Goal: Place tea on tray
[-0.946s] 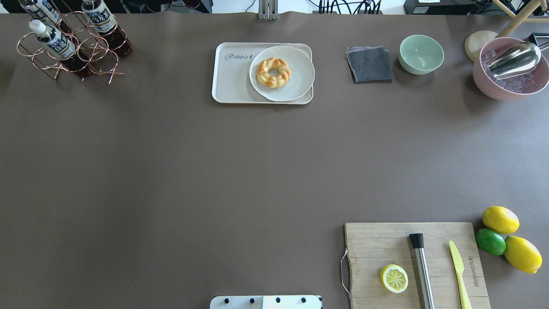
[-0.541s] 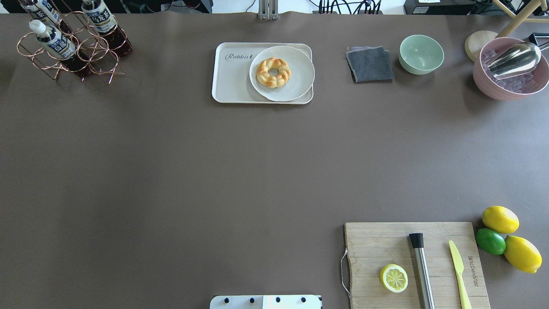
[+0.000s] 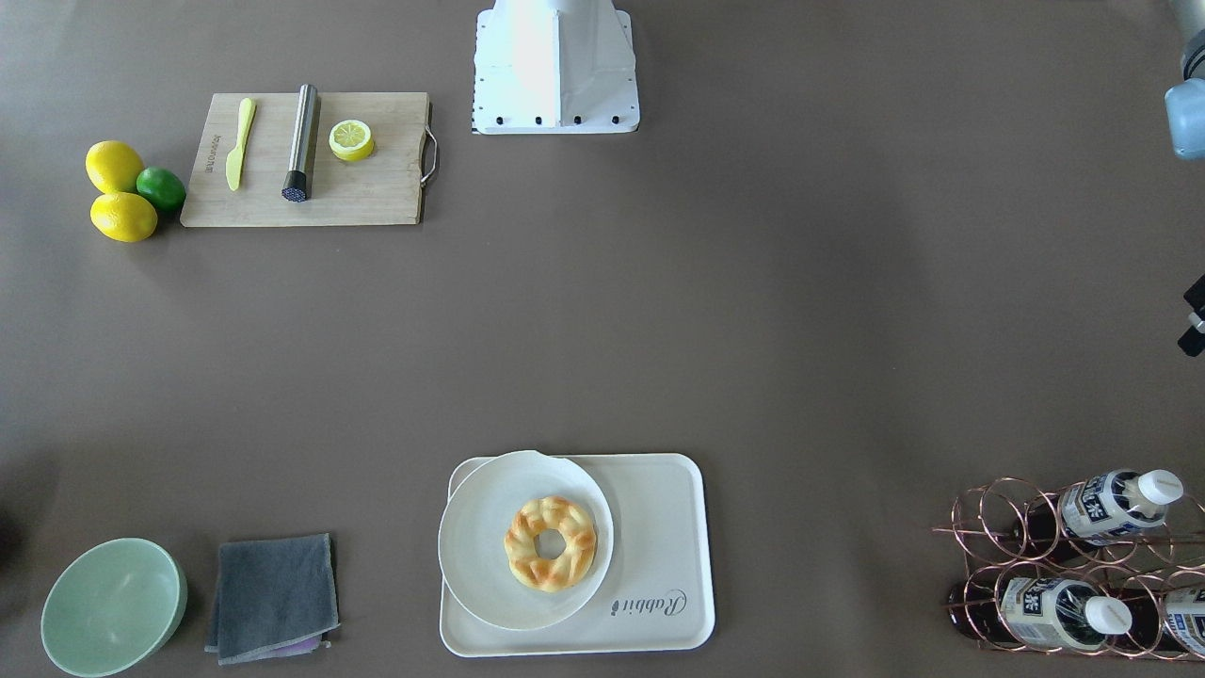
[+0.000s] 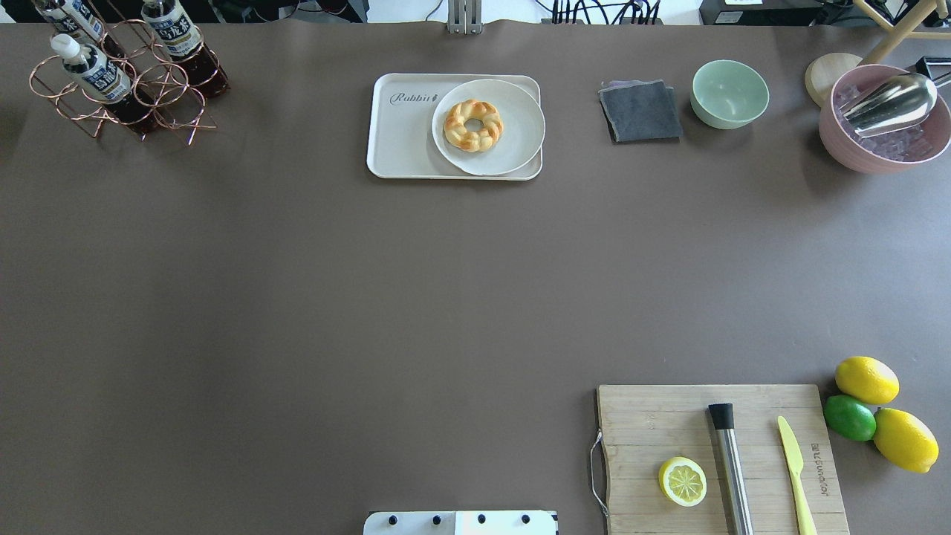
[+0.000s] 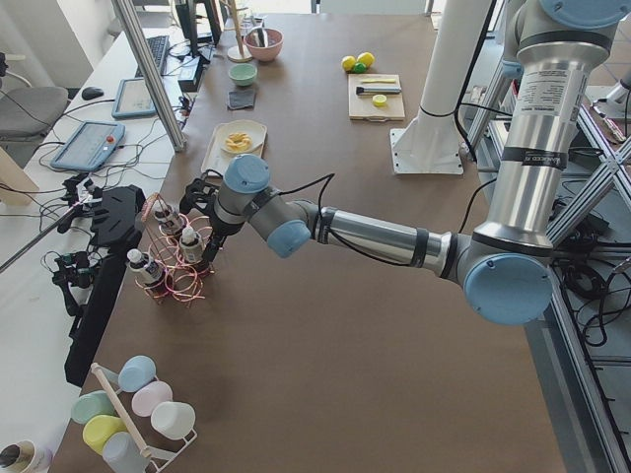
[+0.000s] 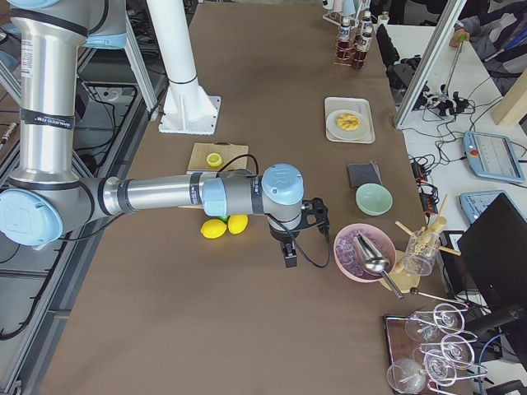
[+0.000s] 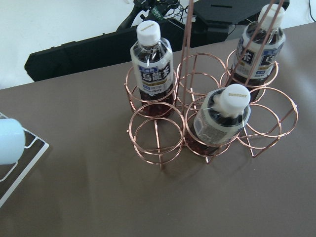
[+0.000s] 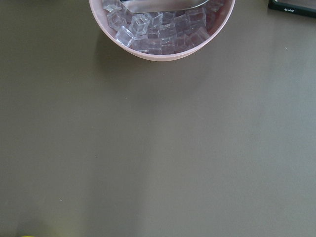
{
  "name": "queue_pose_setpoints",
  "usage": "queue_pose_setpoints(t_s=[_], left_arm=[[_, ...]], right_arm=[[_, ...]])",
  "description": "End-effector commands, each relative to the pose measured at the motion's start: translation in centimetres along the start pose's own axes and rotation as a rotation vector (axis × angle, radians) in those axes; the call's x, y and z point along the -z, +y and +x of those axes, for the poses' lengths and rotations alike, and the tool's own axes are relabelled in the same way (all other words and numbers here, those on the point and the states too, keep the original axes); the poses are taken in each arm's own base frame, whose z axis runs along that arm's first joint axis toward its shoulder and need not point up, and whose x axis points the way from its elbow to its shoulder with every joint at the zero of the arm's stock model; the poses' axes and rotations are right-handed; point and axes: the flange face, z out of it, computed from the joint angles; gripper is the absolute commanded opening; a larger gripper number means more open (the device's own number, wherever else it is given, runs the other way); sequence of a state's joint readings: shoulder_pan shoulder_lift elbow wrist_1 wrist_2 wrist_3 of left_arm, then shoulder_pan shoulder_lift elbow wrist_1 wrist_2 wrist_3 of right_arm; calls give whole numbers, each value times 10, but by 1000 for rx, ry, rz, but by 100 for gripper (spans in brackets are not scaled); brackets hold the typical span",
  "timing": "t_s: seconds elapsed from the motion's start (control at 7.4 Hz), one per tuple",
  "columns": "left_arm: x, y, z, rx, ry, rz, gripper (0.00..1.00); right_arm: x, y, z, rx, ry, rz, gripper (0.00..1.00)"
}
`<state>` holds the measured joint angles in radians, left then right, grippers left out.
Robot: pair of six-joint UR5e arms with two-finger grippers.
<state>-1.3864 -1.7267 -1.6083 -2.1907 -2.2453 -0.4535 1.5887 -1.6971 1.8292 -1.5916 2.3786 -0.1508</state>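
Observation:
Three look-alike tea bottles (image 7: 151, 64) (image 7: 224, 118) (image 7: 261, 44) with white caps and white-and-blue labels stand in a copper wire rack (image 4: 111, 89) at the table's far left corner. I cannot tell them apart. The cream "Rabbit" tray (image 4: 405, 141) lies at the far middle, and its left part is bare. My left gripper (image 5: 197, 195) hovers just beside the rack, and it is open. My right gripper (image 6: 290, 251) hangs over the table near the pink bowl, and it is open.
A round white plate (image 4: 513, 148) with a braided bread ring (image 4: 473, 125) covers the tray's right part. A grey cloth (image 4: 640, 111), a green bowl (image 4: 729, 93) and a pink bowl of ice (image 4: 884, 122) with a metal scoop stand at the far right. A cutting board (image 4: 654, 423) and lemons (image 4: 866, 380) are near right.

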Motion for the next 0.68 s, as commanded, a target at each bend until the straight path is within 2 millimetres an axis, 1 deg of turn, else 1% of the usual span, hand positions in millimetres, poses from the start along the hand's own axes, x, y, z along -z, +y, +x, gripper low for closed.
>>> queue_pose_setpoints(t_s=[0.0,0.14,0.27,0.41,0.54], left_arm=[[-19,-20,18,98,14,92,97],[-22,-28,28,94,3,111,97],[-25,-38,31,93,-16,133,97],[-40,-37,35,83,-78,165,97],[-61,-33,44,67,-79,155,97]], right_arm=[[-2,2,1,-5,-3,-5,100],[-2,1,0,-7,-19,-2,100],[-4,1,0,-24,-31,-4,100],[-4,1,-1,-39,-28,-3,100],[-2,0,-1,-31,-21,-1,100]])
